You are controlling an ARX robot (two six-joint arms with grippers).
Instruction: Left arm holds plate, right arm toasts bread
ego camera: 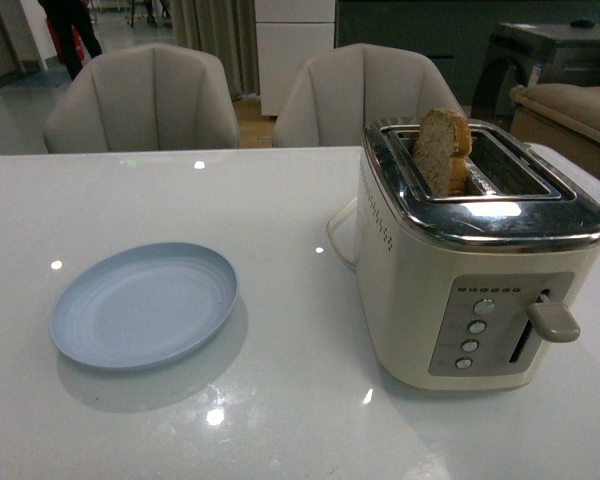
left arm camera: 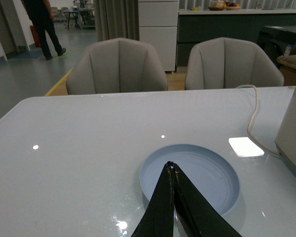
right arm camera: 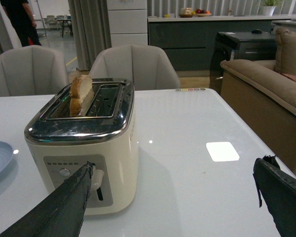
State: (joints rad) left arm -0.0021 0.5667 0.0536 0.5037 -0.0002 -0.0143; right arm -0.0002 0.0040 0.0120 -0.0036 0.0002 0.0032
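At right of the front view, the bread [ego camera: 444,150] stands in the toaster [ego camera: 475,260]; the plate [ego camera: 145,304] lies lower left. The left gripper [left arm camera: 171,165] is clenched empty, the right gripper [right arm camera: 175,173] spread wide.

Glossy white table [ego camera: 280,200], chrome-topped toaster [ego camera: 480,225]

A glossy white surface [ego camera: 280,200] reflects small ceiling lights and one bright square patch. Behind its far edge stand two pale grey padded chairs [ego camera: 145,95] side by side. Beyond them hang grey curtains [left arm camera: 116,19] next to a white drawer cabinet [left arm camera: 158,29], with a dark counter [right arm camera: 187,34]. A tan sofa [right arm camera: 261,84] sits beside the surface. The floor is grey.
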